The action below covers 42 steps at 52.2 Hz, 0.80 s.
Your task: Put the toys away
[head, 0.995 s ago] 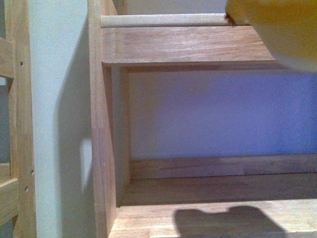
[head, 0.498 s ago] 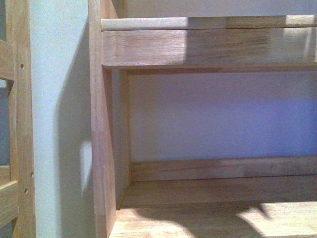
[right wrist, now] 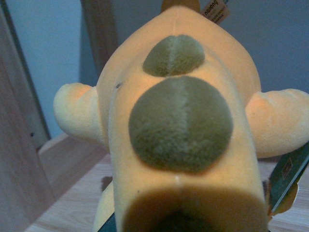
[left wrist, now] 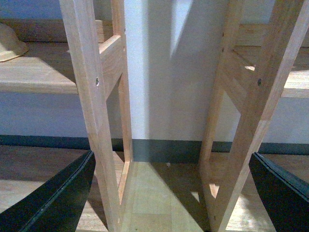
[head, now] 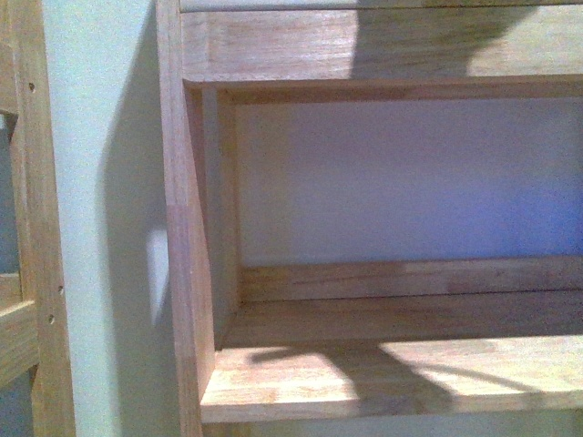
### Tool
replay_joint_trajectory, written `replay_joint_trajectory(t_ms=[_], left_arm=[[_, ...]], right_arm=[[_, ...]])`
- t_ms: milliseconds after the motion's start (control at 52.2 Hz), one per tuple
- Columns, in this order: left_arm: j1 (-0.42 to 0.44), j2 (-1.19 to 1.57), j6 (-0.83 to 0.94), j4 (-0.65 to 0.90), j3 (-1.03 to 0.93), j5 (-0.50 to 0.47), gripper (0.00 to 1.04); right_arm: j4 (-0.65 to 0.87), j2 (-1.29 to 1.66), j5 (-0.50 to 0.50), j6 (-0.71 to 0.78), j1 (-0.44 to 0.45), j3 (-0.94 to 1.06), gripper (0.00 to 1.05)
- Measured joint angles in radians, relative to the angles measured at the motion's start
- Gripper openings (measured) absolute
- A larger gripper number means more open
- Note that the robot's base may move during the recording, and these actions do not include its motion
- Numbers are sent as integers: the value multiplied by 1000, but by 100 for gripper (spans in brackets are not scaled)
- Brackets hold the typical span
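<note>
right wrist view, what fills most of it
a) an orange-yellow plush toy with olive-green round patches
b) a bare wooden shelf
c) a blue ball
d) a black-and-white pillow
a: the plush toy takes up most of that view, orange-yellow with two olive-green round patches along its middle and a stubby limb out to each side.

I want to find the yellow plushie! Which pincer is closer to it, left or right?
Right. The yellow plushie fills the right pincer's camera, seemingly held in it. The left pincer is open between wooden shelf legs, no plushie there.
</note>
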<state>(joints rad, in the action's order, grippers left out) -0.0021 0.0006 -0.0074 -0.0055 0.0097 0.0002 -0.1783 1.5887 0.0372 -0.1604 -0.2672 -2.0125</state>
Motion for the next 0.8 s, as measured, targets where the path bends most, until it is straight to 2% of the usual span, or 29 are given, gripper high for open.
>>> replay_joint_trajectory(t_ms=[211,459,613,804], left_arm=[[0,0,0,0,0,0,99],[0,0,0,0,0,0,99],[0,0,0,0,0,0,99],[0,0,0,0,0,0,99]], right_arm=[[-98,121,58,-132,1,-168,19],[-140,225,60,-222,-9,-299,19],[-168,298,61,-267,-53,-382,19],[-163,326,63,-300,-112,-385,19]])
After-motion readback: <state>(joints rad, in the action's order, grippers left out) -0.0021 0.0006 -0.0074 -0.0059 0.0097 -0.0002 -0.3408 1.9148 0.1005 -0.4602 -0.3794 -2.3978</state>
